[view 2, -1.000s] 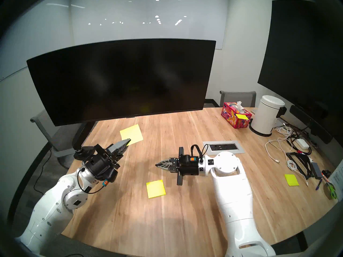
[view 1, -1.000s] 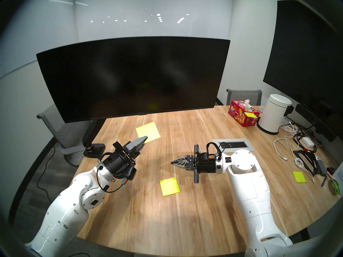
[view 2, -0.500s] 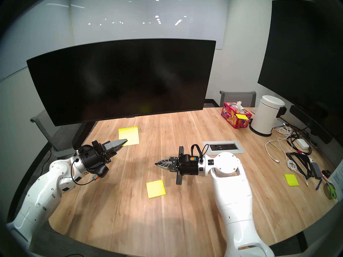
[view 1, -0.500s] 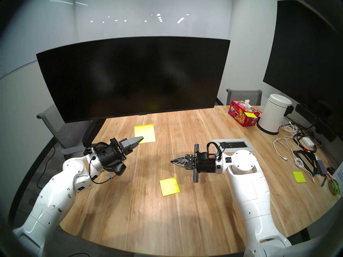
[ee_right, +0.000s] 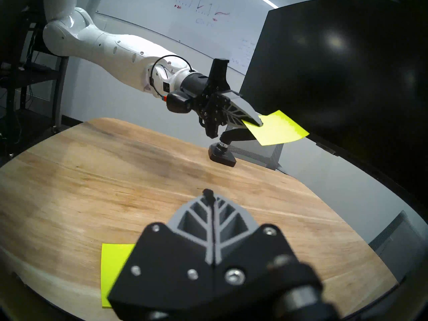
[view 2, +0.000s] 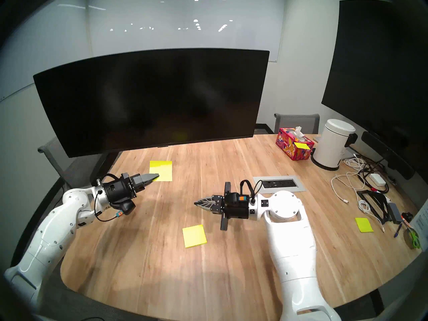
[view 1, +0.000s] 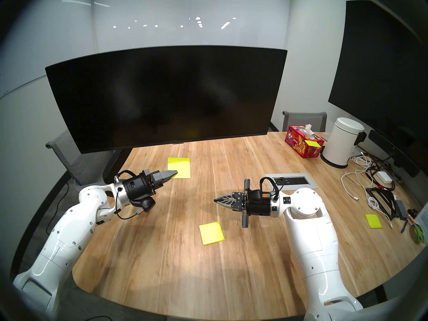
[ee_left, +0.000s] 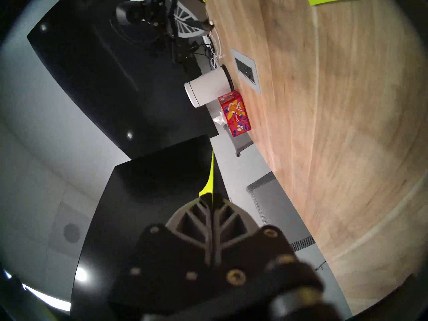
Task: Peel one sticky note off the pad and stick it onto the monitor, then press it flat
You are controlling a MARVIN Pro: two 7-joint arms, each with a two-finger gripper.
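Note:
My left gripper [view 1: 174, 173] is shut on one corner of the sticky note [view 1: 180, 166], a thin neon yellow-green sheet held in the air in front of and below the monitor's lower edge. The note shows edge-on in the left wrist view [ee_left: 209, 178] and flat in the right wrist view [ee_right: 279, 128]. The monitor [view 1: 166, 93] is wide, curved and dark, on a black arm stand [view 1: 113, 167]. The pad [view 1: 211, 233] lies on the table between the arms. My right gripper [view 1: 215, 200] is shut and empty, hovering just right of the pad [ee_right: 115, 265].
Wooden table [view 1: 185, 267] with a grey power outlet plate [view 1: 292, 181]. At the right stand a red tissue box [view 1: 303, 144] with a small yellow note, a white bin [view 1: 342, 142], cables [view 1: 361, 181], another yellow pad [view 1: 373, 221] and a big black display [view 1: 382, 70].
My left arm has swung left and lowered, and its wrist has rolled; the held note has turned from tilted to squarer and sits slightly lower. The right arm has hardly moved.

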